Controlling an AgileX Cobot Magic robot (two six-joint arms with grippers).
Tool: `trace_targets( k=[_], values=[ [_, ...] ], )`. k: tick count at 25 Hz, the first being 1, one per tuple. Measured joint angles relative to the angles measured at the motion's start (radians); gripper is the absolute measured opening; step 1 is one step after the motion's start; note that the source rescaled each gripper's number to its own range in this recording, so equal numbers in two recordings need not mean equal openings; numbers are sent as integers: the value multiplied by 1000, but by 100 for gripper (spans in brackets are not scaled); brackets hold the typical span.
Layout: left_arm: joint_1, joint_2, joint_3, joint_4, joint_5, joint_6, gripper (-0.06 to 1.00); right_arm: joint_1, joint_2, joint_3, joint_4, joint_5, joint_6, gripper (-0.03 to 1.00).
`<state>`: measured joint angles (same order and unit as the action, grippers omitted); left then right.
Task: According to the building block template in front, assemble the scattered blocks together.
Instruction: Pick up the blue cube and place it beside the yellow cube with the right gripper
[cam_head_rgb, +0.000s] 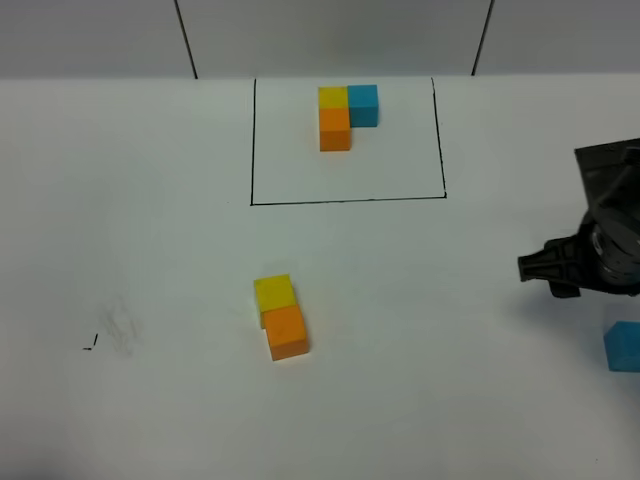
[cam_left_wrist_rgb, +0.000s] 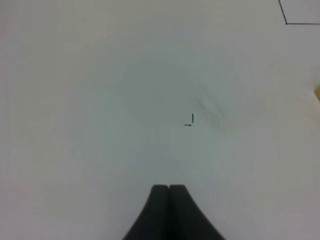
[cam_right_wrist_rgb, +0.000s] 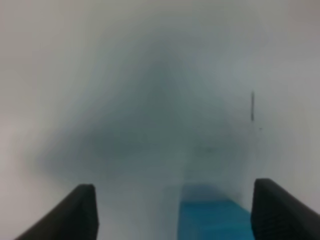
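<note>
The building block template (cam_head_rgb: 343, 112) lies inside a thin black rectangle (cam_head_rgb: 345, 201) at the back: yellow at the corner, blue and orange as arms. Of the scattered blocks, the yellow block (cam_head_rgb: 274, 293) and the orange block (cam_head_rgb: 287, 332) sit touching near the middle of the table. The blue block (cam_head_rgb: 622, 346) lies alone at the right edge. My right arm (cam_head_rgb: 600, 245) hangs just behind it. In the right wrist view the right gripper (cam_right_wrist_rgb: 175, 186) is open, and the blue block (cam_right_wrist_rgb: 212, 220) lies low between its fingers, nearer one finger. The left gripper (cam_left_wrist_rgb: 168, 188) is shut and empty over bare table.
A small black pen mark (cam_head_rgb: 90, 346) and a faint smudge (cam_head_rgb: 122, 328) sit at the front left; the left wrist view shows the same pen mark (cam_left_wrist_rgb: 190, 121) ahead of the shut fingers. A corner of the rectangle (cam_left_wrist_rgb: 286, 22) shows there too.
</note>
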<state>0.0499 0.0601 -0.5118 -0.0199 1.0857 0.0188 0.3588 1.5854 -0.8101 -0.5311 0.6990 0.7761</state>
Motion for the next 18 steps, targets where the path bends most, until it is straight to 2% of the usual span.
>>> trace_targets(
  k=[5,11,18],
  values=[
    [0,0,0,0,0,0,0,-62,-58,92,-12,-12,1,85],
    [0,0,0,0,0,0,0,-72,-67,176,-48,-77,11,85],
    [0,0,0,0,0,0,0,-92,-69,235,-121,-138,88,85]
  ],
)
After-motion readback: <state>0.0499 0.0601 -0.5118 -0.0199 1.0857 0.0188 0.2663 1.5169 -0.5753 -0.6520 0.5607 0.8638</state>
